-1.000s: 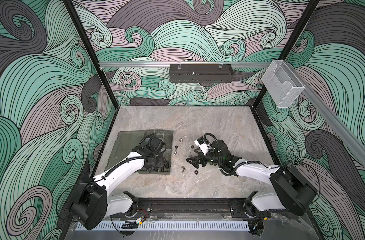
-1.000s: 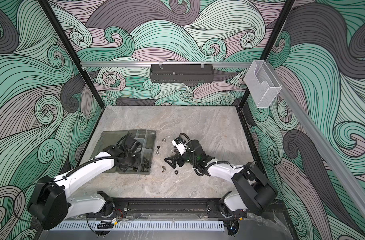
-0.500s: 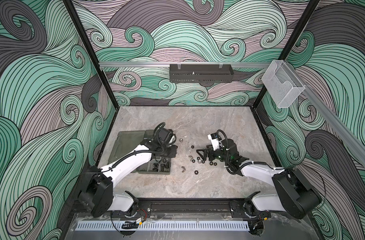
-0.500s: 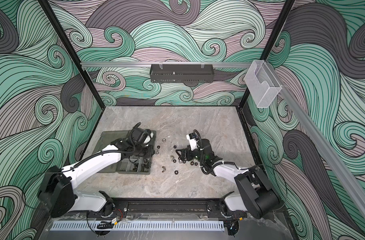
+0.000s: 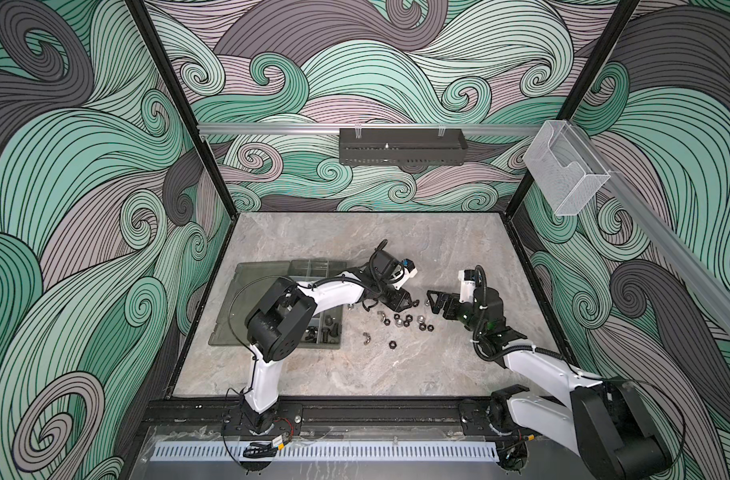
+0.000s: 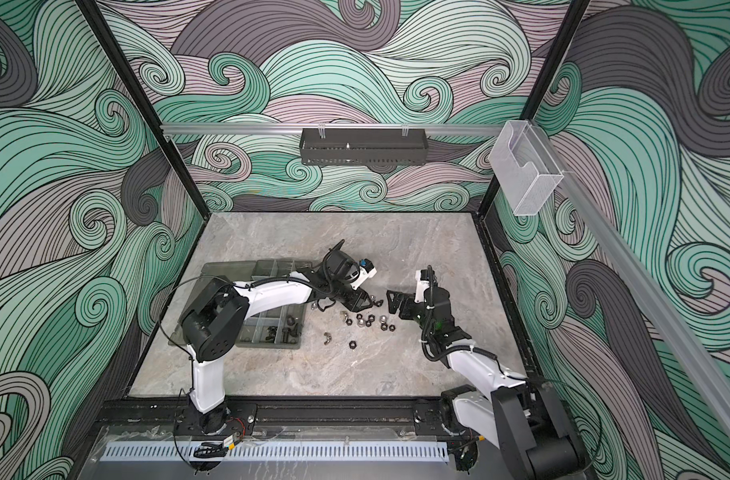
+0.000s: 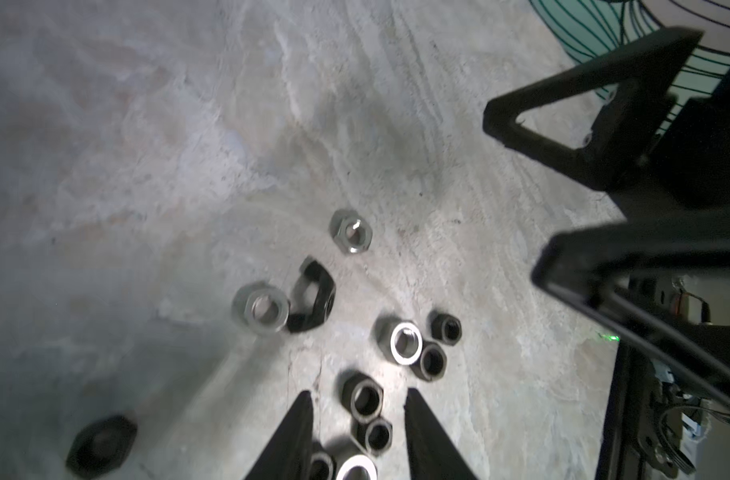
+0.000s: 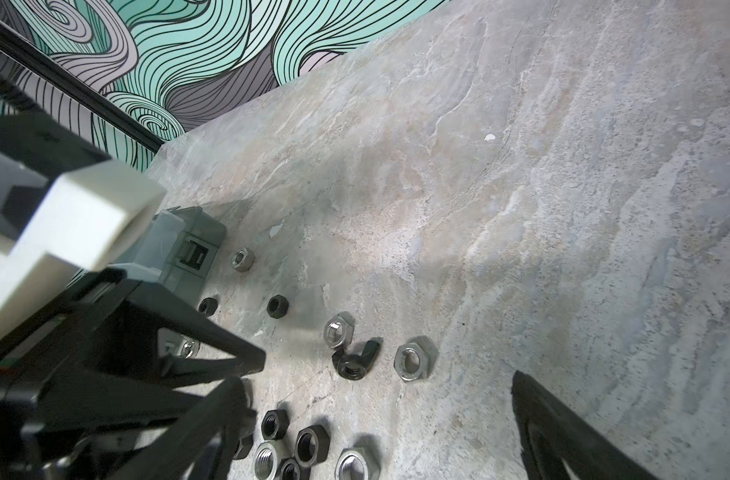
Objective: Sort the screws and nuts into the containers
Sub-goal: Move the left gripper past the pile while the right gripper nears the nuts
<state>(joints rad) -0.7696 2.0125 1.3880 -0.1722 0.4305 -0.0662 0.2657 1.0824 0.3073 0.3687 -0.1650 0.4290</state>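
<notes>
- Both top views: the left pincer (image 5: 406, 302), jaws apart, hangs low over the nuts (image 5: 404, 321) scattered mid-surface (image 5: 355, 374). The right pincer (image 5: 434, 303), also apart, faces it closely. The containers (image 5: 311, 269) sit left of the pile, with screws (image 5: 328, 332) inside.
- Left wrist: a black nut (image 7: 365, 399) lies between the tips. This looks like the picking step, and closing seems next.
- Right wrist: both pincers crowd the pile. The containers stand near, with bare surface beyond.

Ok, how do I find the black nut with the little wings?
On the grey stone table, find the loose nuts right of the organizer box. The black wing nut lies between two shiny silver hex nuts. It has two ears and is black; its neighbours are plain six-sided rings.
</notes>
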